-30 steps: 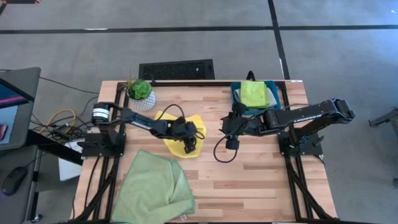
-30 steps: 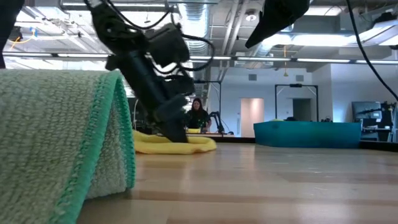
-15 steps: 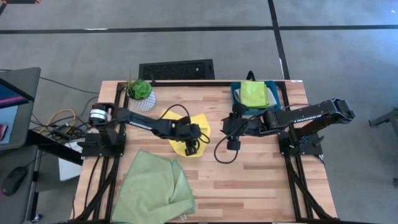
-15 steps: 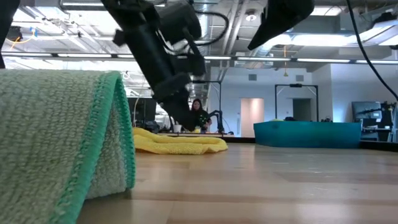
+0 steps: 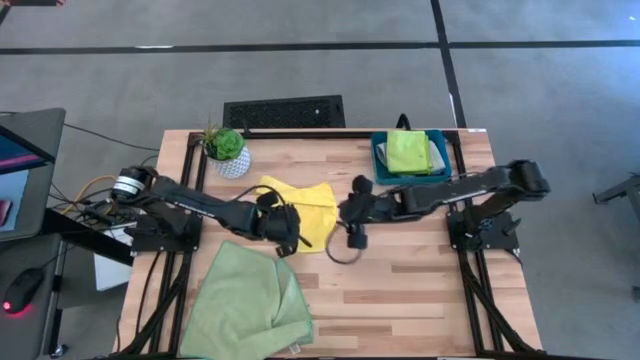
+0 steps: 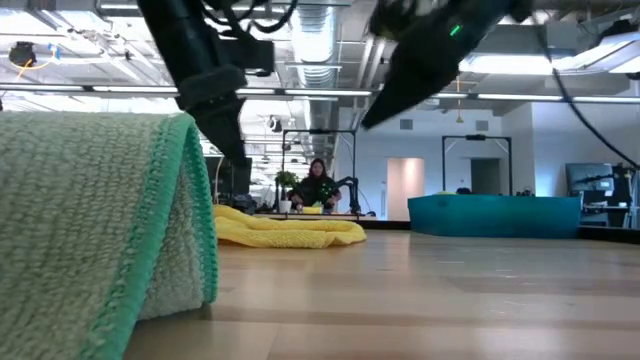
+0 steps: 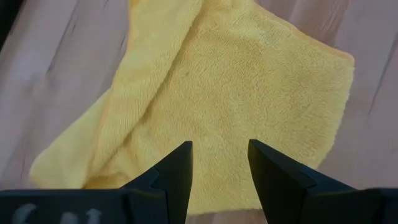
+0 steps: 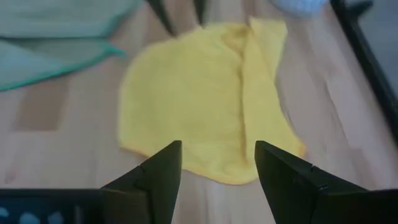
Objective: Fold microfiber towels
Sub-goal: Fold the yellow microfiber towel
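The yellow microfiber towel [image 5: 303,203] lies spread on the table's middle, with a strip folded over along its far side [image 8: 261,68]. My left gripper [image 5: 284,232] [image 7: 219,152] hovers open just above the towel's near edge, touching nothing. My right gripper [image 5: 349,212] [image 8: 217,155] hangs open in the air at the towel's right edge. The larger pale green towel [image 5: 245,300] lies bunched at the near left, filling the low view's left [image 6: 100,230]. A lime green towel [image 5: 408,150] lies folded in the teal tray [image 5: 378,150].
A small potted plant [image 5: 226,148] stands at the far left, behind the yellow towel. The teal tray [image 6: 495,215] sits at the far right corner. Bare wood stretches over the near right of the table [image 5: 400,290]. A person sits in the room beyond.
My left gripper, which stood down on the yellow towel, has risen clear of it and drawn back toward the table's left. The towel's right part has slid a little to the right and lies flatter. My right gripper has sunk and come leftward to the towel.
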